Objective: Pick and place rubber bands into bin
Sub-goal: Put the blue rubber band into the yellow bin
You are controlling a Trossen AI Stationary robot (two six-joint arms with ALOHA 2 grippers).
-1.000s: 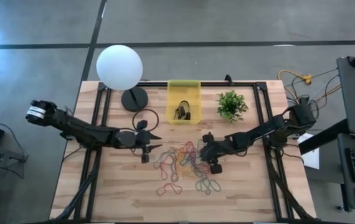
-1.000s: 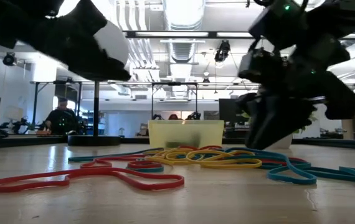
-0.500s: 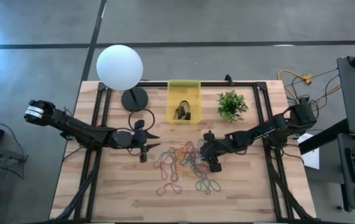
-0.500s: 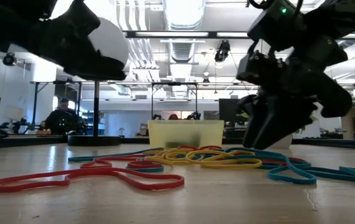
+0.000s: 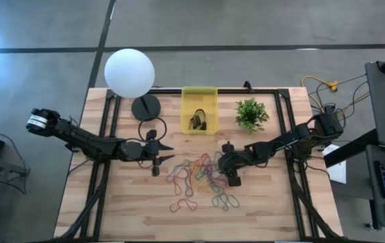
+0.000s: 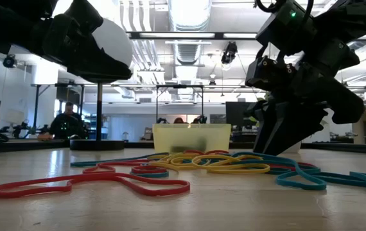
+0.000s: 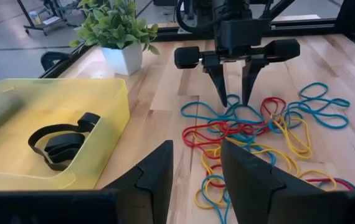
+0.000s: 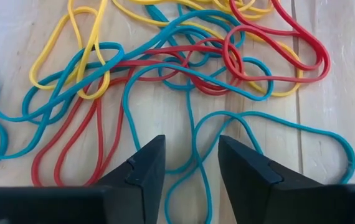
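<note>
The right tool (image 7: 233,99) hangs point-down over the near edge of the pile of rubber bands (image 5: 199,177), its two fingers parted by a narrow gap and holding nothing. In its own wrist view a single teal loop (image 8: 196,140) runs straight into that gap, with bare wood on either side. That makes this loop the sensible one to take: it lies at the fringe of the pile, crossed by few others.

To do the pick well, the tool should probably go straight down until the fingertips touch the desk (image 5: 132,209), one finger on each side of the teal strand, and only then close. Closing too high would likely let the thin band slip out flat beneath the tips. The lift should be slow, since the teal loop threads under red and yellow ones nearer the middle of the pile and may drag them along; a short pause above the pile would let hangers-on drop.

The bin (image 5: 199,108) stands beyond the pile, beside the plant (image 5: 251,113), with a few dark bands already in it. The left tool (image 5: 164,152) waits at the pile's other side, fingers apart and empty, between the pile and the lamp (image 5: 130,73).
</note>
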